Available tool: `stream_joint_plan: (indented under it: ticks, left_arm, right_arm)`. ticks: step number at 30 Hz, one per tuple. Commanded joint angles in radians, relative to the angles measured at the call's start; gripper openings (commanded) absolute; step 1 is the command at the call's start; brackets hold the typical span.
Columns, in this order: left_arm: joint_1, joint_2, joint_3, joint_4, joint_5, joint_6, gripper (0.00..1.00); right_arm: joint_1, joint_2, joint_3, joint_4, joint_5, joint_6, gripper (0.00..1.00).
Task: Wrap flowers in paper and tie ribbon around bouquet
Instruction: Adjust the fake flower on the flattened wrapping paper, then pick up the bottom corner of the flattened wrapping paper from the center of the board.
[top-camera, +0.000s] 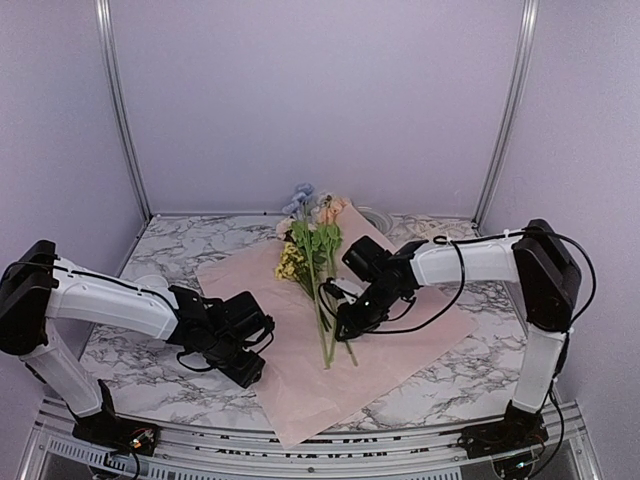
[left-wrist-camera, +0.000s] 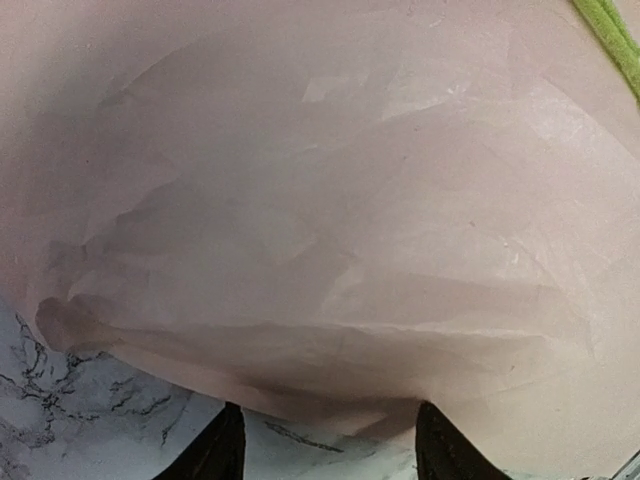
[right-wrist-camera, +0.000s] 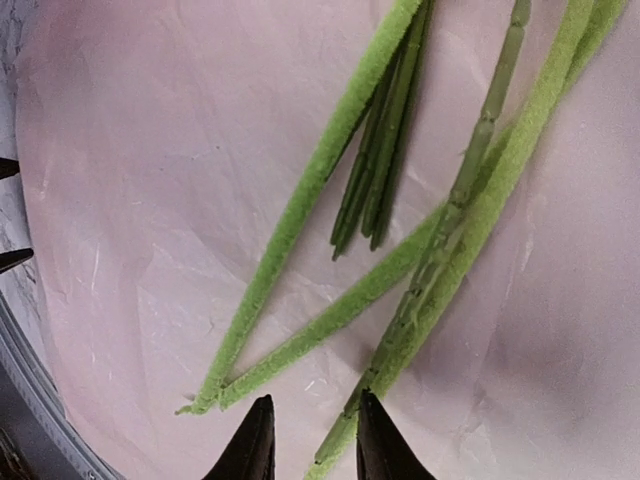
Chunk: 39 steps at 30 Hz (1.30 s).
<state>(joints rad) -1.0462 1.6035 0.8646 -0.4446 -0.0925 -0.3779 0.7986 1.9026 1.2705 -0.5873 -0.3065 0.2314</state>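
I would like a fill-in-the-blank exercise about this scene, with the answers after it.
1. The flowers lie on paper of ___ colour.
2. The table under the paper has a ___ pattern.
3. The right gripper is close to the flowers' green ___.
Answers: pink; marble; stems.

paper (top-camera: 390, 330): soft pink, plain, with paler crease marks in the wrist views
flowers (top-camera: 312, 250): yellow, peach, white and pale blue blooms, green leaves
stems (right-wrist-camera: 300, 215): fuzzy lime green, a few thinner ones darker green
table (top-camera: 170, 240): white marble pattern with grey-black veins
walls (top-camera: 320, 100): pale lilac, plain
posts (top-camera: 118, 110): silver
plate (top-camera: 378, 213): greyish white
arms (top-camera: 110, 300): white shells, black joints
left gripper (left-wrist-camera: 330, 450): black
right gripper (right-wrist-camera: 312, 440): black
cables (top-camera: 440, 310): black
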Motion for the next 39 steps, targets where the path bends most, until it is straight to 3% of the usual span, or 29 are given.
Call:
stream_joint_plan:
  ticks: [1, 4, 8, 13, 17, 22, 32, 39]
  left_arm:
    - [-0.004, -0.06, 0.012, 0.011, 0.017, 0.029, 0.59]
    - [-0.003, -0.085, 0.007, 0.011, -0.003, 0.031, 0.61]
    - [0.01, -0.095, 0.03, 0.01, -0.053, 0.026, 0.65]
    - [0.068, -0.081, 0.067, -0.012, -0.081, -0.007, 0.69]
    - [0.089, -0.079, 0.063, -0.001, -0.091, -0.015, 0.68]
    - [0.093, -0.105, 0.055, -0.001, -0.126, -0.026, 0.69]
    - [0.093, -0.215, -0.001, 0.015, -0.157, -0.052, 0.69]
    - [0.084, -0.352, -0.048, 0.076, -0.145, 0.007, 0.66]
  right_arm:
    - [0.004, -0.111, 0.006, -0.036, 0.013, -0.004, 0.28]
    - [0.069, -0.171, -0.004, -0.066, 0.157, -0.065, 0.3]
    - [0.301, -0.176, 0.002, -0.058, 0.234, -0.203, 0.36]
    - [0.517, -0.1, 0.026, -0.095, 0.369, -0.346, 0.6]
    - [0.579, -0.091, -0.02, -0.02, 0.374, -0.394, 0.69]
    - [0.607, -0.053, -0.031, -0.004, 0.33, -0.438, 0.71]
    - [0.606, 0.026, -0.035, 0.028, 0.375, -0.502, 0.62]
    - [0.531, 0.062, -0.05, 0.032, 0.347, -0.447, 0.24]
